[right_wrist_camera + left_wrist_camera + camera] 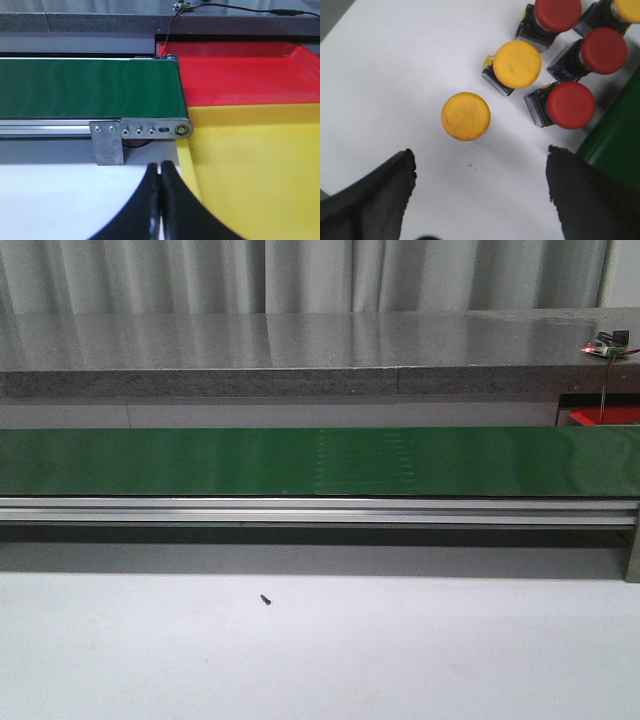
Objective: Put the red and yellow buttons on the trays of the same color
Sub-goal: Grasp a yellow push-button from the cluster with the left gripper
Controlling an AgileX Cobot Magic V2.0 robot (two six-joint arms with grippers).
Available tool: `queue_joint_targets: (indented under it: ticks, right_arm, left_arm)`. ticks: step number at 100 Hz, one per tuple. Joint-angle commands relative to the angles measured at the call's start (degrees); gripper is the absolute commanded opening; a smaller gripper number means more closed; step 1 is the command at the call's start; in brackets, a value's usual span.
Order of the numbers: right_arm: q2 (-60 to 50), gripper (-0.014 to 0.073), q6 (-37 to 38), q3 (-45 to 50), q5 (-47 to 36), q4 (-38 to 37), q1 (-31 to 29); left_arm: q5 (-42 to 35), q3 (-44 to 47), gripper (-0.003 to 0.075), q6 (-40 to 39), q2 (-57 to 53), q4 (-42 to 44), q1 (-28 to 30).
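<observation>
Buttons crowd the left wrist view, and the left gripper (480, 195) hangs above them with its two dark fingers (375, 195) spread wide apart and nothing between them. Nearest to it is the lone yellow button (465, 116), cap up on the white table (385, 75), lying just ahead of the gap between the fingertips and a touch toward eleven o'clock of its centre line. Past that sits a second yellow button (517, 64), and beyond it, around one to two o'clock, a cluster of red buttons (570, 105) close against the green conveyor belt (615, 145). The lone button's cap is round, so it offers no long axis to line up with; the judgement is that a short advance and a drop would bracket it. Over on the other side, the right gripper (161, 200) has its fingers pressed together, empty, pointing at the near edge of the yellow tray (250, 170), with the red tray (240, 75) behind it at one to two o'clock. No button shows in the right wrist view or the front view, so the left arm is clearly the nearer one for the pick, the right the nearer to the trays.
</observation>
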Motion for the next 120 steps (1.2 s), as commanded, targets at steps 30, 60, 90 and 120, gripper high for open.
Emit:
queue_joint_targets:
  ticks: [30,60,90,120]
  right_arm:
    - [-1.0,-0.0067,0.0,-1.0,-4.3,-0.5,-0.4]
    - [-1.0,-0.0067,0.0,-1.0,-4.3,-0.5,-0.4]
    - [-1.0,-0.0067,0.0,-1.0,-4.3,-0.5,-0.4]
    - [-1.0,-0.0067,0.0,-1.0,-4.3,-0.5,-0.4]
  left_arm:
    - [-3.4,-1.4,0.0536,0.2,4.4,1.0,0.1]
    - [-6.8,-1.4,0.0535,0.3,7.7,0.9,0.1]
    - [-8.5,-1.4,0.0394,0.5,9.5,0.7,0.1]
    - [-9.2,-1.6,0.0311,0.5,9.9,0.6,0.1]
